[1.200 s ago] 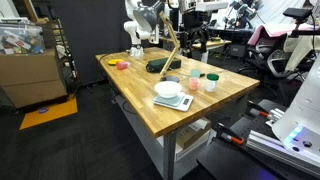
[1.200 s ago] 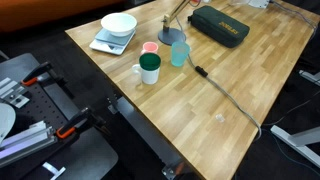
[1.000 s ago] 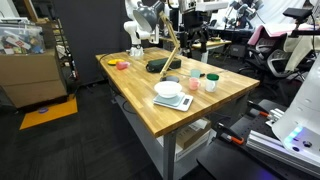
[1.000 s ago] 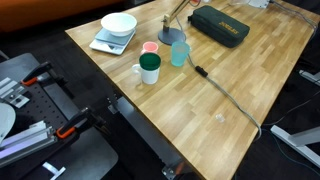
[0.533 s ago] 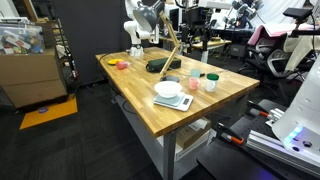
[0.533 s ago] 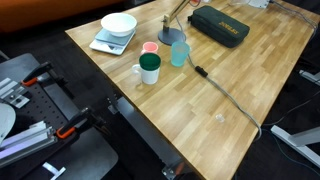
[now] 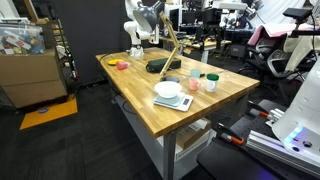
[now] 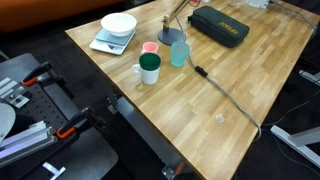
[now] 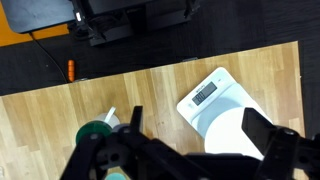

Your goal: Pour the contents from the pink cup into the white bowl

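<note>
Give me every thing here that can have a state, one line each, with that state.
gripper: open, holding nothing.
pink cup: upright on the table, untouched; contents not visible.
white bowl: upright on the scale, nothing visible inside.
white mug: upright, green on top.
blue-green cup: upright.
dark green case: lying flat on the table.
</note>
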Available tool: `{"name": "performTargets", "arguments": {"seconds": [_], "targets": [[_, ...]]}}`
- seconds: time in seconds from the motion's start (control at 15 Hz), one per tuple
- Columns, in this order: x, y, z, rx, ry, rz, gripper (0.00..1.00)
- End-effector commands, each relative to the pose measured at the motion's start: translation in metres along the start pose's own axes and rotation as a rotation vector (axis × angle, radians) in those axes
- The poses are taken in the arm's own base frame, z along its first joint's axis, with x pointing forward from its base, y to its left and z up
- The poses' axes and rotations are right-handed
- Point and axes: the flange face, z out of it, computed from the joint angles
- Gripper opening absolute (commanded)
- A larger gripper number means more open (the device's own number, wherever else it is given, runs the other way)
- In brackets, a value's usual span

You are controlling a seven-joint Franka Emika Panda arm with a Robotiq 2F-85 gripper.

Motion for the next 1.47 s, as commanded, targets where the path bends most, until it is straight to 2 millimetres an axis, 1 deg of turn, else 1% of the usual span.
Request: {"name": "performTargets", "arguments": {"seconds": [0.0, 0.2, 0.4, 0.53, 0.8, 0.93, 1.0, 1.07, 1.2, 1.4], "targets": [[-0.001, -0.001, -0.001, -0.001, 0.001, 0.000, 1.00], [-0.001, -0.001, 0.000, -0.002, 0.003, 0.000, 1.00], [0.015, 0.007, 0.003, -0.053, 0.053, 0.009, 1.00], [0.030, 0.009, 0.009, -0.064, 0.106, -0.010, 1.00], [0.060, 0.011, 0.035, -0.026, 0.120, 0.027, 1.00], [0.074, 0.017, 0.051, -0.019, 0.126, 0.049, 1.00], [0.079, 0.021, 0.057, -0.014, 0.103, 0.084, 1.00], [0.067, 0.017, 0.055, -0.033, 0.111, 0.038, 1.00], [0.076, 0.022, 0.062, -0.030, 0.095, 0.062, 1.00], [0.078, 0.021, 0.060, -0.028, 0.101, 0.067, 1.00]]}}
